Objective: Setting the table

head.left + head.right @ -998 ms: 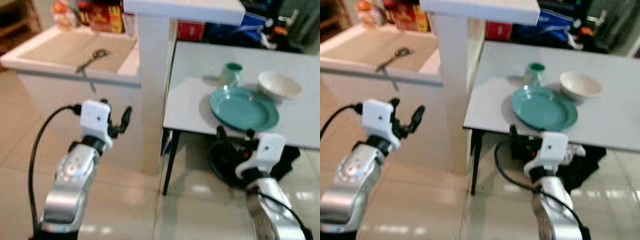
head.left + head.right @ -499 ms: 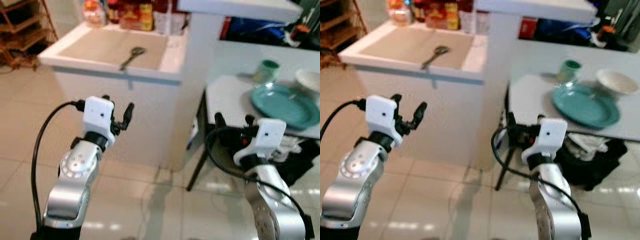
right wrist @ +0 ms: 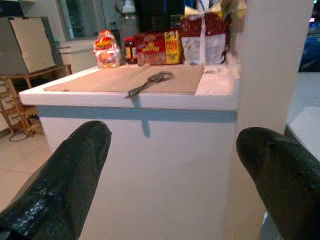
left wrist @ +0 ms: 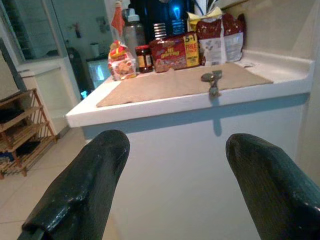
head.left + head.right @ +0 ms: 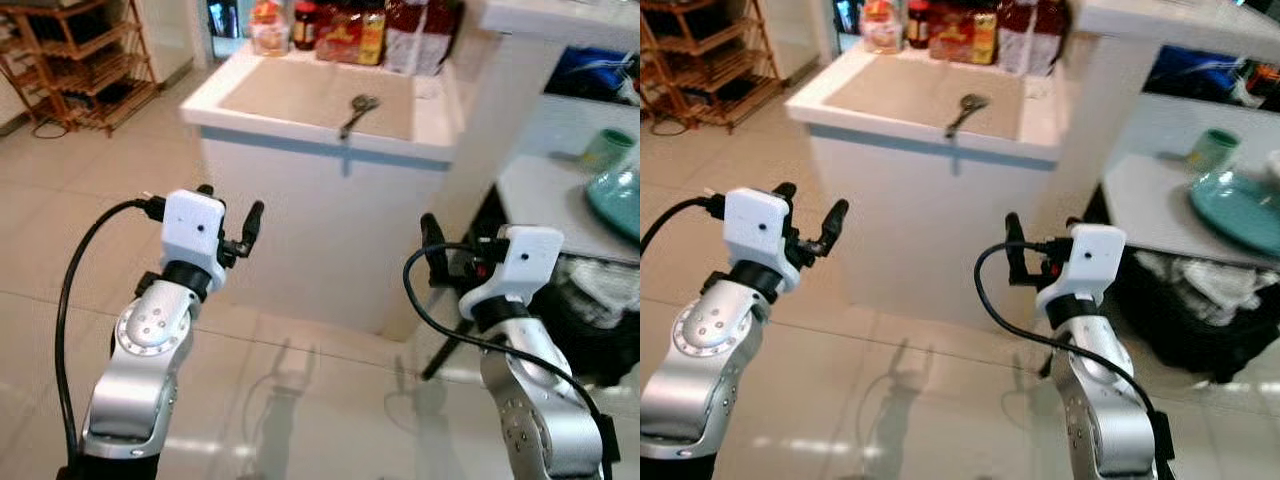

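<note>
- Left claw (image 5: 228, 208) hangs in mid-air before the white desk (image 5: 300, 135), fingers spread wide and empty, well short of the desk's front edge.
- Right claw (image 5: 452, 240) is raised level with it on the other side, fingers wide apart and holding nothing, near the desk's right front corner.
- The spoon (image 5: 357, 108) lies on a tan mat (image 5: 320, 92) atop the desk, at about 1 o'clock from the left claw and 11 o'clock from the right one, up and beyond both.
- Its long axis runs roughly front to back, leaning slightly: bowl end toward the packets (image 5: 345, 20) at the rear, handle end at the front edge and pointing toward the robot.
- Judged from the head views, the right claw is somewhat the nearer; the handle's near end sits almost between the two arms, so either could reach it.
- Both forearms are bent up from the elbows, wrists held high, claws aimed forward at the desk front, as each wrist view bears out.
- At 3 o'clock, the second desk (image 5: 1150, 205) carries a teal plate (image 5: 1240, 208) and a green cup (image 5: 1212, 150), well apart from the spoon.
- Likely stage: approach to fetch the spoon; the claws must rise above the desk edge before closing in.
</note>
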Controlling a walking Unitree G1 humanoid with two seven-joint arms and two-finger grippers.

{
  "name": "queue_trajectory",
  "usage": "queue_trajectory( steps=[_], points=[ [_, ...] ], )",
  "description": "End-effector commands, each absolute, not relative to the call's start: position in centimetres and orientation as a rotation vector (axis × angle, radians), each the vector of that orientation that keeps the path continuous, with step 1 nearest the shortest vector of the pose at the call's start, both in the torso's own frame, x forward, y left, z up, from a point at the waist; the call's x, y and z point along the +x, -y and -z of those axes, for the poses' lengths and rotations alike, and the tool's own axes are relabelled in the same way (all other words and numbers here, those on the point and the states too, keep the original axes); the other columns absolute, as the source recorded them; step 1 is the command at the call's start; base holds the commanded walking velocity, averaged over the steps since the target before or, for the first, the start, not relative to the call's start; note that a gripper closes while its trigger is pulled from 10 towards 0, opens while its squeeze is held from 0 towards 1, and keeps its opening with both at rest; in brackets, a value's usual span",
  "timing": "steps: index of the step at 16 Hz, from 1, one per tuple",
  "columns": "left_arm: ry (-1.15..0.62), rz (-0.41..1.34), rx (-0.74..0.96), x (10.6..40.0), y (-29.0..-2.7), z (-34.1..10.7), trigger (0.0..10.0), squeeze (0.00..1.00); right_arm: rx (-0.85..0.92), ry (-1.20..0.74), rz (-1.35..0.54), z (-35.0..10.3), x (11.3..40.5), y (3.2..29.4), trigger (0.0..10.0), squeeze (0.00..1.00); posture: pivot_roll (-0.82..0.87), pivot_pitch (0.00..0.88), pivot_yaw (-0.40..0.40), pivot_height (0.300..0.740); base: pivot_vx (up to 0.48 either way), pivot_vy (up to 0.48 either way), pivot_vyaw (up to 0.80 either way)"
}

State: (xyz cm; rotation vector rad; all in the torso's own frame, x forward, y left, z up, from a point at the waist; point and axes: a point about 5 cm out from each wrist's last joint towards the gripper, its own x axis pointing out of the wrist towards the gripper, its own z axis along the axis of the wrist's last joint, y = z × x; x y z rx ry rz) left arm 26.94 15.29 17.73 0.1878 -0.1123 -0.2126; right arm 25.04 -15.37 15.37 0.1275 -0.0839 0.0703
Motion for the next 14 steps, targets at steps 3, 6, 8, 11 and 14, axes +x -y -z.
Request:
queue_trajectory(
  steps=[3,6,8,11,14],
  points=[
    [0.129,0.242,0.180,27.04,-14.80,-18.48,10.0,0.00,0.121,0.063,-0.053,-15.08,25.20,15.74,10.0,0.00,0.06,0.018,-0.039,0.740,0.097,0.290,0.00],
    [0.141,0.243,0.153,27.41,-14.65,-19.10,10.0,0.00,0.122,0.070,-0.051,-15.37,25.26,15.87,10.0,0.00,0.06,0.011,-0.034,0.740,0.414,0.000,0.00],
    [0.139,0.244,0.149,27.49,-14.62,-19.11,10.0,0.00,0.120,0.072,-0.053,-15.50,25.30,15.96,10.0,0.00,0.05,0.009,-0.034,0.740,0.480,0.000,0.00],
    [0.133,0.247,0.147,27.42,-14.61,-19.05,10.0,0.00,0.133,0.074,-0.058,-15.68,25.40,15.78,10.0,0.00,0.06,0.002,-0.037,0.740,0.480,0.000,0.00],
    [0.133,0.244,0.148,27.37,-14.76,-19.11,10.0,0.00,0.133,0.078,-0.069,-15.91,25.63,15.70,10.0,0.00,0.06,0.000,-0.042,0.740,0.480,0.000,0.00]
  ],
)
